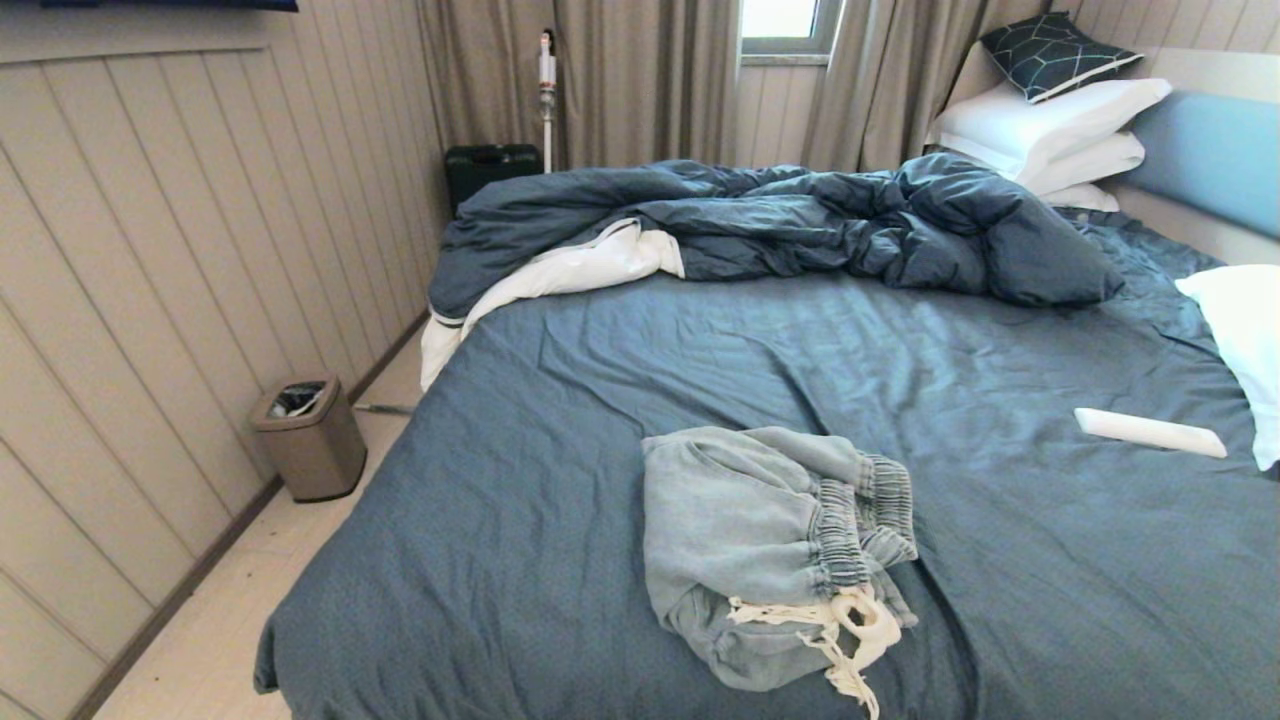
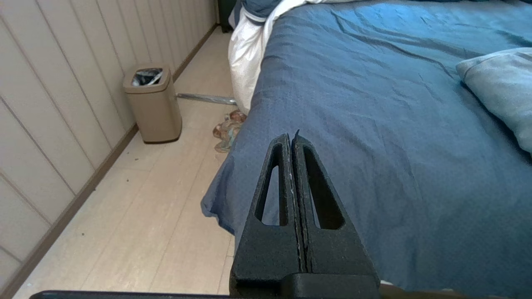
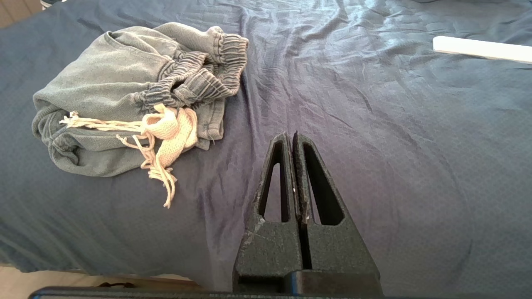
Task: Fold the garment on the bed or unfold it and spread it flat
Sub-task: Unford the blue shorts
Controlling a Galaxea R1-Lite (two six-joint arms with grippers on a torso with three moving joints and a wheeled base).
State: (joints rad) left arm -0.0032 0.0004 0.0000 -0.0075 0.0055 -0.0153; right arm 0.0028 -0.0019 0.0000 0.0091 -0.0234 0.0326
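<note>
Fingertips pressed together, our left end effector [image 2: 294, 139] hung empty over the near corner of the bed [image 1: 560, 420], and our right end effector [image 3: 294, 139] sat just as tightly closed and empty above the near edge of the sheet. Just beyond the right end effector, off to its left, the garment [image 3: 124, 95] lay bunched in a loose heap, its white drawstring [image 3: 166, 133] trailing toward us and the gathered waistband [image 3: 199, 79] folded over on the right side. We judged it soft, light and floppy, best pinched at the thicker waistband ends, where the elastic gives something firm to hold. Farther off lay a white flat object [image 1: 1150, 432], then the rumpled duvet [image 1: 780, 225] and pillows [image 1: 1050, 125].
</note>
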